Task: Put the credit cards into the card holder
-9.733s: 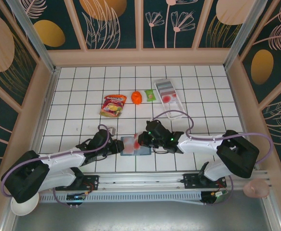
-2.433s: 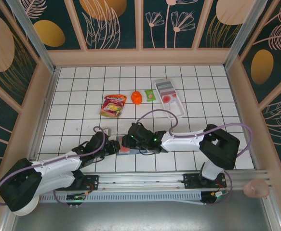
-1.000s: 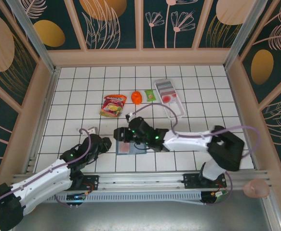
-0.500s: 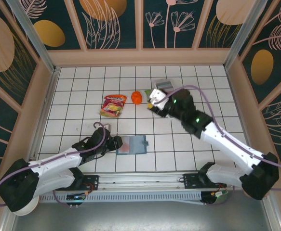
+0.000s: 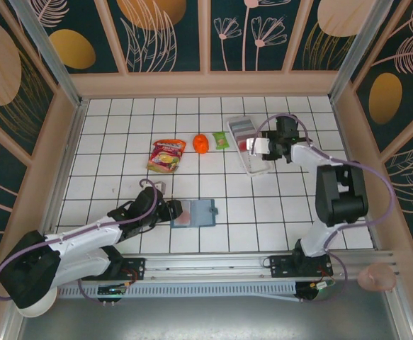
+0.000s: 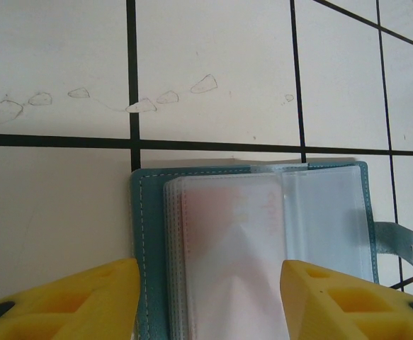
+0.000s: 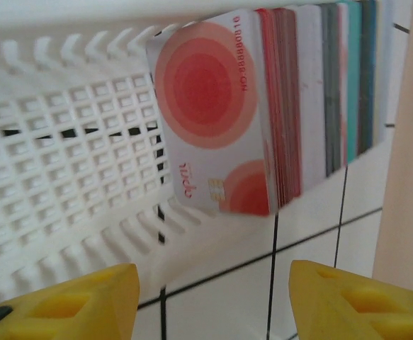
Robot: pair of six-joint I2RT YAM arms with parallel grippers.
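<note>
The card holder (image 5: 195, 212) lies open on the tiles near the front, a teal wallet (image 6: 144, 234) with clear sleeves. One of the credit cards (image 6: 227, 241), pale with pink marks, sits inside a sleeve. My left gripper (image 5: 166, 211) is at the wallet's left edge, open, its yellow fingers (image 6: 71, 297) either side of the sleeves (image 6: 206, 304). Several more credit cards (image 7: 206, 117) stand on edge in the white tray (image 5: 260, 168); the front one has red circles. My right gripper (image 5: 257, 147) hovers open at the tray (image 7: 210, 301), nothing between its fingers (image 7: 355, 297).
A red-yellow snack packet (image 5: 166, 154), an orange object (image 5: 200, 143) and a small green packet (image 5: 222, 140) lie in the middle back. Wooden walls enclose the tiled floor. A white bowl (image 5: 36, 304) and a pink bowl (image 5: 376, 278) sit outside by the rail.
My right gripper left the card holder and swung to the tray at the back right. The left gripper came back to the wallet's left edge. Both jaws have widened.
</note>
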